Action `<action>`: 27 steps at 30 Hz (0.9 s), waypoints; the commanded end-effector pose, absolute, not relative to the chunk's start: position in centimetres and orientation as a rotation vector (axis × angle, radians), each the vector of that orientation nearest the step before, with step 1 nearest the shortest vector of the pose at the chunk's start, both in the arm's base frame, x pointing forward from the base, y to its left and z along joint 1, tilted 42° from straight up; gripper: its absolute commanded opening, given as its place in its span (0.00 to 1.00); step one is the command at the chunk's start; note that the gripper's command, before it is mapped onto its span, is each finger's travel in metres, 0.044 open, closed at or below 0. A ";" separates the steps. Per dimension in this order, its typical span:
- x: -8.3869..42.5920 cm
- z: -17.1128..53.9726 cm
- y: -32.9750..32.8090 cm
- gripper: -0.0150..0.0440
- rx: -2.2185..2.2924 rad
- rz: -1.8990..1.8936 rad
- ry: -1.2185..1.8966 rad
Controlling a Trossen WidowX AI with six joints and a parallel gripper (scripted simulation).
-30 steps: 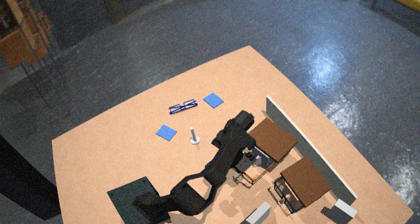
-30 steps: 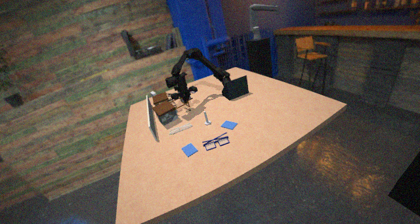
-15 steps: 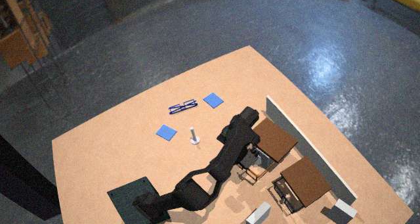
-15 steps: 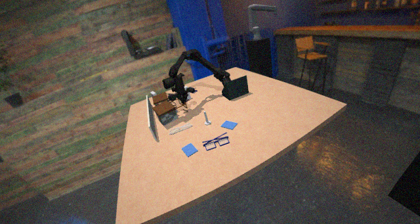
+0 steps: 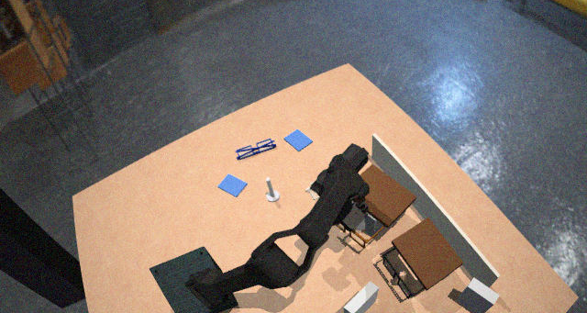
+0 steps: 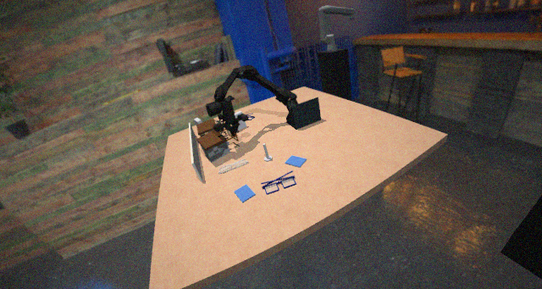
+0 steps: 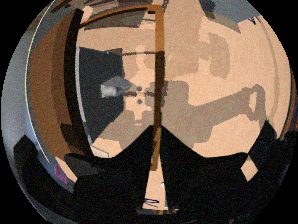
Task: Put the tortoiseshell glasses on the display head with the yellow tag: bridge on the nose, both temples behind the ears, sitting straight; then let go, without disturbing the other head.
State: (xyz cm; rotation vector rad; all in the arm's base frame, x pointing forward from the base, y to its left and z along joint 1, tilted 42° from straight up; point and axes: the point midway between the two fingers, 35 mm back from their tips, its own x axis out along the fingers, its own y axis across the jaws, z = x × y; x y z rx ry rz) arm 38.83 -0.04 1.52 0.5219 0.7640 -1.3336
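Observation:
My gripper [image 7: 156, 129] is shut on the tortoiseshell glasses [image 5: 363, 244] [image 7: 159, 40]; the frame runs up from between the fingertips in the wrist view. A temple reaches left toward a display head with a brown top [image 5: 390, 195] [image 7: 45, 85] and dark front. That head's grey nose [image 7: 112, 89] points at the frame, which stands out in front of it; contact cannot be told. The other brown-topped head [image 5: 427, 253] stands beside it, with a dark wire frame [image 5: 392, 273] at its front. No yellow tag can be made out. The arm partly hides the nearer head in the top view.
A grey panel [image 5: 431, 207] [image 6: 195, 153] stands behind the heads. Blue glasses [image 5: 256, 149] [image 6: 279, 183], two blue squares [image 5: 298, 139] [image 5: 232, 185] and a small white post [image 5: 271, 188] [image 6: 266, 151] are on the table. White blocks [image 5: 362, 298] [image 5: 483, 292] stand near the other head.

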 end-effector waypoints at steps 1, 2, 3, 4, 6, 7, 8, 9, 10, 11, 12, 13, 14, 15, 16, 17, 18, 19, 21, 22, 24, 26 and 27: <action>39.5 1.5 0.0 0.25 0.515 -1.334 0.764; 39.6 1.4 0.0 0.25 0.515 -1.333 0.764; 39.8 1.4 0.0 0.25 0.515 -1.333 0.764; 39.9 1.4 0.0 0.25 0.515 -1.333 0.764; 40.2 1.3 0.0 0.25 0.515 -1.333 0.764; 40.3 1.3 0.0 0.25 0.515 -1.333 0.764; 40.5 1.2 0.0 0.25 0.515 -1.333 0.763; 40.6 1.2 0.0 0.25 0.515 -1.333 0.763; 40.7 1.2 0.1 0.25 0.516 -1.333 0.763; 40.9 1.2 0.1 0.25 0.516 -1.333 0.763; 41.0 1.2 0.1 0.25 0.516 -1.333 0.763; 41.1 1.1 0.1 0.25 0.516 -1.333 0.763; 41.3 1.1 0.1 0.25 0.516 -1.333 0.763; 41.3 1.1 0.1 0.25 0.516 -1.333 0.763; 41.4 1.1 0.1 0.25 0.516 -1.333 0.763; 41.5 1.1 0.1 0.25 0.516 -1.333 0.763; 41.6 1.1 0.1 0.25 0.516 -1.333 0.763; 41.6 1.1 0.1 0.25 0.516 -1.333 0.763; 41.7 1.1 0.2 0.25 0.516 -1.333 0.763; 41.7 1.1 0.2 0.25 0.516 -1.333 0.763; 41.8 1.1 0.2 0.25 0.516 -1.333 0.763; 41.7 1.0 0.2 0.25 0.516 -1.333 0.763; 41.7 1.0 0.1 0.25 0.516 -1.333 0.763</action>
